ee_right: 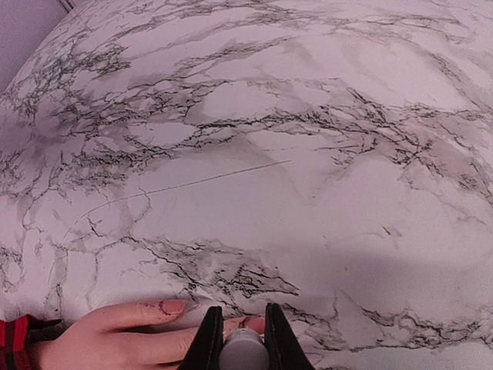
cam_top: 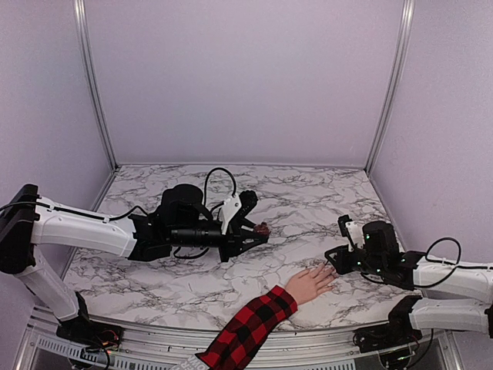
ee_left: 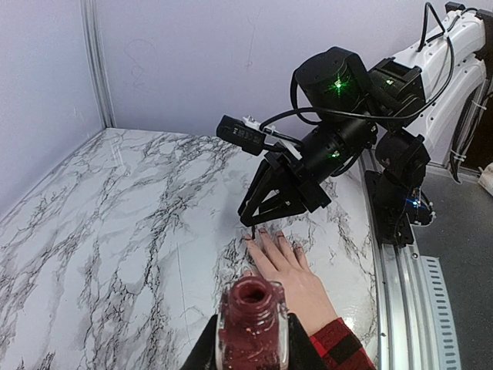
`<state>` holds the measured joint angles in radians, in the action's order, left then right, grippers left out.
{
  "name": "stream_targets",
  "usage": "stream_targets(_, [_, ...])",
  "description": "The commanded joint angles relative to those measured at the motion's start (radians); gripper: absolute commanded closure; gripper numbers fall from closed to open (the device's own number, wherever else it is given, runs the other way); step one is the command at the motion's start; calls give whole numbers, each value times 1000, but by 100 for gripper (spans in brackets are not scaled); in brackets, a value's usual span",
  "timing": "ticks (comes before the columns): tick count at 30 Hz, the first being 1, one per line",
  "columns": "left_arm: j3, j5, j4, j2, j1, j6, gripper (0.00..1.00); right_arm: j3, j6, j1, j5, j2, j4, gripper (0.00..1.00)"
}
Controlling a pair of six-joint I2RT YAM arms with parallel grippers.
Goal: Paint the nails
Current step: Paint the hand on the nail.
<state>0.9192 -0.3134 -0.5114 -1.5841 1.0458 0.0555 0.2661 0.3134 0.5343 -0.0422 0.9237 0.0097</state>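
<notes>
Marble-patterned table (cam_top: pixel 323 193) inside a lilac-walled booth, seen from above and from both wrists. A hand (cam_top: pixel 310 283) in a plaid sleeve (cam_top: pixel 248 327) lies palm down near the lower right of the overhead view, fingers pointing to the upper right. Left gripper (cam_top: pixel 258 231), at centre frame, is closed around an uncapped bottle (ee_left: pixel 250 324) of dark red polish, held upright and well clear of the hand. Right gripper (ee_right: pixel 239 337) is clamped narrowly on the white cap (ee_right: pixel 243 356), with its brush (ee_left: pixel 252 233) lowered to the fingertips; whether the bristles touch a nail cannot be told. The nails (ee_right: pixel 171 307) sit at the bottom edge of the right wrist view. The one nail shown clearly carries a reddish tint with dark flecks, and in the left wrist view several fingertips look darker than the skin. Judged from this, painting is under way, with at least one nail partly coated. How many are finished is too small to tell, since the gripper hides the nails beneath it. Likely left to do: coat the other nails, reload the brush at the bottle as needed, then screw the cap back on.
</notes>
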Motion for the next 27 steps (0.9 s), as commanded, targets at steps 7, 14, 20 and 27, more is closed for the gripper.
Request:
stream_targets(7, [27,-10,-37,-10,-6,3,100,47,-1,-5,13,-2,35,100])
stream_targets(14, [29,-13,-38,-13,-7,3,100,53,-4,-5,18,18,39,100])
stream_targets(20, [30,-13,-37,-14,-9,3,100,56,0,-6,28,27,41,100])
stream_targets(27, [30,-15,-38,-14,-10,2,100,61,3,-5,35,41,39,100])
